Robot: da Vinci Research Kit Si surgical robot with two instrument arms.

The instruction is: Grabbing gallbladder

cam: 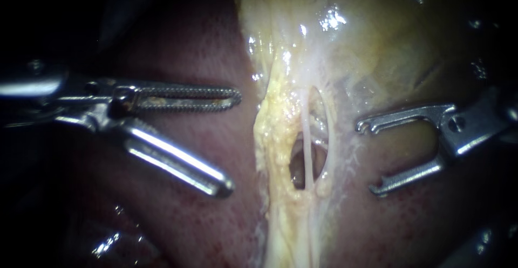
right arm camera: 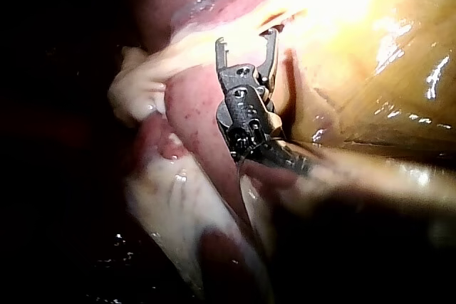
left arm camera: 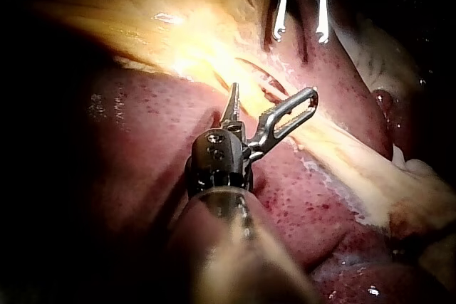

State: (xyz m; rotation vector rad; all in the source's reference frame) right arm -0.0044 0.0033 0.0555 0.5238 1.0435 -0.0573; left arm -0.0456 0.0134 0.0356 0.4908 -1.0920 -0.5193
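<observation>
Endoscope view: the left instrument (cam: pixel 233 141) and right instrument (cam: pixel 366 158), jaws agape and empty, flank the pale tissue strip below the gallbladder; left wrist view, left jaws open over its pale band; right wrist view, likewise; approach step, advancing and closing presumably next.

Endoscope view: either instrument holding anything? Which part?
Nothing held: left instrument and right instrument are open, flanking the pale tissue strip below the gallbladder, gripping neither.
</observation>
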